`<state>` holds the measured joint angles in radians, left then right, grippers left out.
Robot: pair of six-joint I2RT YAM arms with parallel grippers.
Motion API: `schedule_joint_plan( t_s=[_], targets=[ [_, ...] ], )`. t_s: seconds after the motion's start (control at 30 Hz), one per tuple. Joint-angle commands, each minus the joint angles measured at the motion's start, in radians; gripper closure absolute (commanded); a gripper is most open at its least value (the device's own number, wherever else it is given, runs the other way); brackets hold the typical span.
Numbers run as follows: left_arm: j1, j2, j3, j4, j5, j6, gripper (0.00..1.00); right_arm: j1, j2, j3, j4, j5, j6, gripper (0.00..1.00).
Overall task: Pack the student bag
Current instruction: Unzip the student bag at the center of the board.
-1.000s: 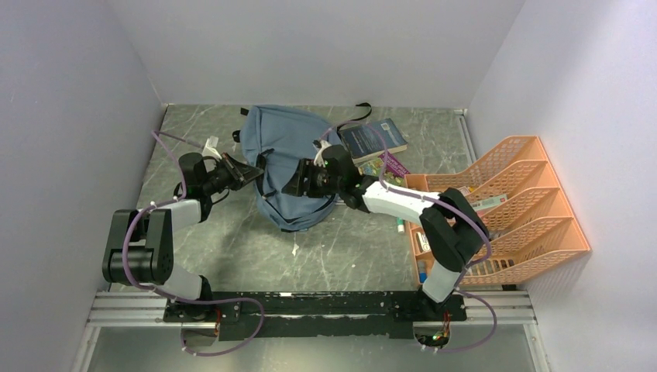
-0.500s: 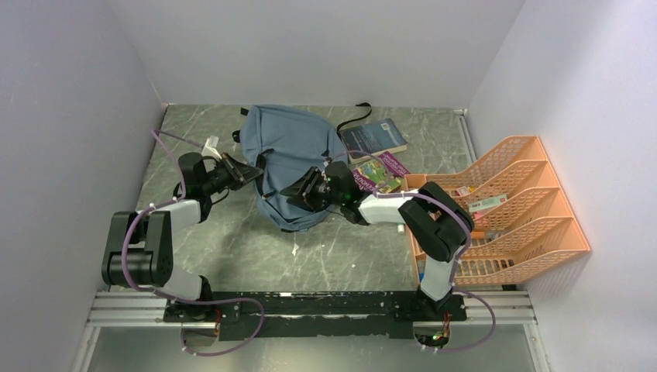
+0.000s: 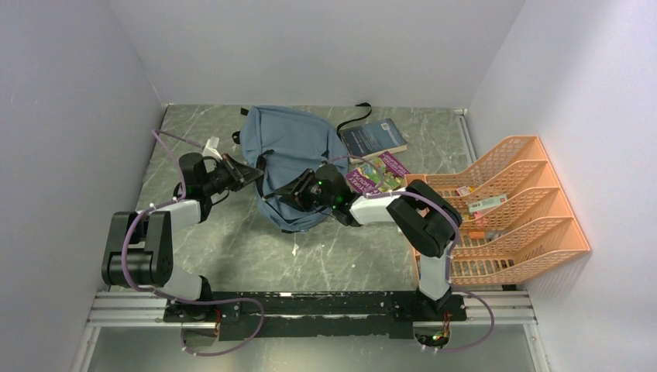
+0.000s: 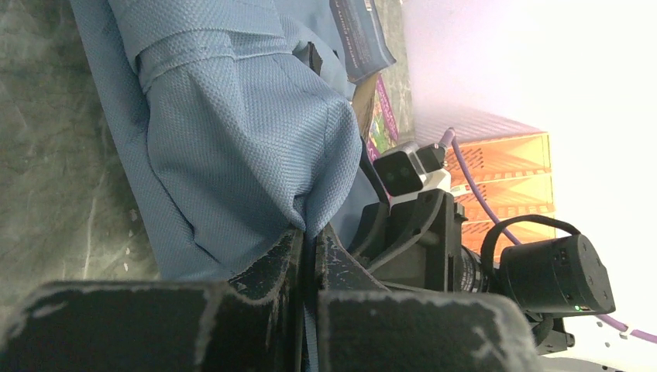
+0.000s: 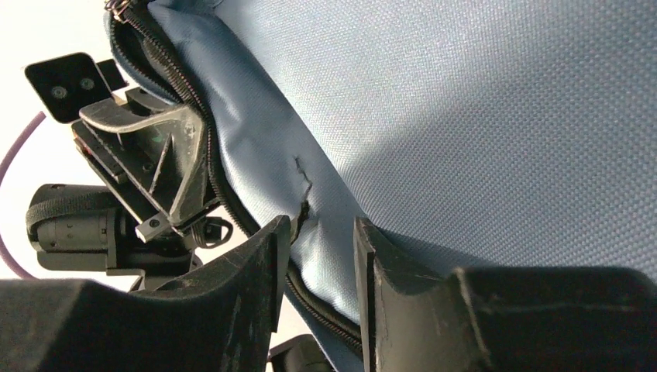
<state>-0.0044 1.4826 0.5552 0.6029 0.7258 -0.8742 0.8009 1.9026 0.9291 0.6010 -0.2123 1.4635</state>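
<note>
Top external view: the bag (image 3: 288,143) is laid at the back of the surface (image 3: 240,248). A fold of it is pinched by the closed left fingers (image 4: 275,260). Its zipper edge is straddled by the right fingers (image 5: 256,263); whether it is clamped cannot be told.

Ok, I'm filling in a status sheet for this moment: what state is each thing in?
student bag: lying slumped on the table, left edge pinched up.
left gripper: shut on a fold of the bag.
right gripper: jaws partly open, astride the bag's edge.
blue book: closed, flat on the table.
colourful book: closed, flat, outside the bag.
orange rack: upright, small items in its tiers.
</note>
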Motion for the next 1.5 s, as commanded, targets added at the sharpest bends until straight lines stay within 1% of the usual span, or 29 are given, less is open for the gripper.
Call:
schedule_joint_plan(
  t_s=[0.0,0.4,0.53,0.63,0.73,0.83,1.1,1.27,1.37,1.47],
  targets=[
    [-0.015,-0.033,0.009,0.049,0.020,0.027,0.95,0.006,0.036,0.031,0.048,0.019,0.029,0.61],
    [-0.024,-0.032,0.005,0.053,0.020,0.027,0.95,0.011,0.061,0.076,0.074,-0.009,0.015,0.72],
    [-0.025,-0.032,0.005,0.048,0.017,0.028,0.95,0.014,0.072,0.077,0.093,-0.020,0.018,0.79],
    [-0.025,-0.033,0.005,0.034,0.010,0.036,0.95,0.013,0.068,0.074,0.097,-0.018,0.010,0.86],
    [-0.026,-0.033,0.013,-0.006,-0.005,0.053,0.95,0.014,0.047,0.077,0.069,-0.002,-0.024,0.91],
    [-0.026,-0.033,0.023,-0.046,-0.020,0.070,0.95,0.013,0.017,0.071,0.033,0.032,-0.071,1.00],
    [-0.024,-0.030,0.040,-0.109,-0.046,0.099,0.95,0.013,-0.047,0.125,-0.163,0.136,-0.289,1.00],
    [-0.024,-0.022,0.049,-0.142,-0.068,0.110,0.95,0.017,-0.050,0.146,-0.176,0.122,-0.366,1.00],
    [-0.016,-0.010,0.081,-0.244,-0.123,0.119,0.95,0.026,-0.059,0.159,-0.190,0.095,-0.415,1.00],
    [0.001,0.015,0.135,-0.384,-0.203,0.124,0.95,0.035,-0.081,0.144,-0.168,0.048,-0.470,1.00]
  ],
)
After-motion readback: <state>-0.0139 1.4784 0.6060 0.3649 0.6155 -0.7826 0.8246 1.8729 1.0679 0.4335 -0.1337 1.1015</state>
